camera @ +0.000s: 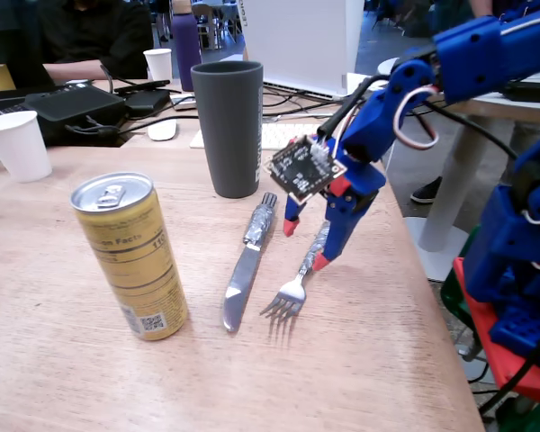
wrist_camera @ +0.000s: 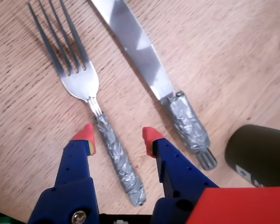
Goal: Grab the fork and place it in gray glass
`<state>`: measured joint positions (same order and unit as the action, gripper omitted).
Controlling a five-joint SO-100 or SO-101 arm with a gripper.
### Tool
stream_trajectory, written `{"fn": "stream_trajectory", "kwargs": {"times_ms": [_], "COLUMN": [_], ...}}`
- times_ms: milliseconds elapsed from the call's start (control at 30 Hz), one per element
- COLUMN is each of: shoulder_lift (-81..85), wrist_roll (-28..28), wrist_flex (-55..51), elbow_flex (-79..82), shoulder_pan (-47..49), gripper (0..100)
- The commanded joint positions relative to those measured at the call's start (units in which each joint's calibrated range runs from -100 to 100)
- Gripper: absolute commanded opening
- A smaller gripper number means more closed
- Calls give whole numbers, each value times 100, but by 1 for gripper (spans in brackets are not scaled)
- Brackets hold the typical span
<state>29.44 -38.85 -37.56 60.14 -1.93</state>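
Wrist view first: the blue two-finger gripper [wrist_camera: 115, 134] with red tips points down at the pale wooden table [wrist_camera: 233, 51], its fingers spread, one on each side of the handle of the small silver metal fork [wrist_camera: 86, 91], whose handle is wrapped in crinkled grey foil-like tape. Neither red tip looks to be touching the handle, though from this angle I cannot be sure how close to the wood the tips are. The fork lies flat with its four tines pointing away from the gripper, toward the top left of the wrist view. Beside it, to the right in this view, lies the silver table knife [wrist_camera: 147, 58] with a similarly wrapped handle, roughly parallel to the fork and apart from it. The base of the tall dark charcoal-grey tumbler [wrist_camera: 259, 154] shows at the right edge, near the end of the knife handle. Seen from the fixed view, the gripper [camera: 306, 245] hangs over the fork [camera: 292, 290] at the handle end, with the knife [camera: 246, 268] just to its left and the grey tumbler [camera: 227, 126] standing upright behind both. A gold drink can [camera: 130, 255] stands upright near the front left, well apart from the fork, and a white paper cup [camera: 18, 144] stands far left.
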Motion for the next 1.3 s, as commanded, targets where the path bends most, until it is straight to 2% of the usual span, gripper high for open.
{"fn": "stream_trajectory", "kwargs": {"times_ms": [0, 433, 467, 567, 867, 1000, 1267], "shoulder_lift": [-440, -1718, -1718, -1726, -1915, -2001, -2284], "wrist_roll": [-15, 49, 49, 44, 39, -15, 39], "wrist_flex": [12, -37, -29, -29, -46, -579, -596], "elbow_flex": [-82, -705, -639, -620, -366, -469, -658], "shoulder_pan": [-10, -27, -501, -670, -653, -552, -501], "gripper": [23, 23, 23, 23, 23, 22, 22]}}
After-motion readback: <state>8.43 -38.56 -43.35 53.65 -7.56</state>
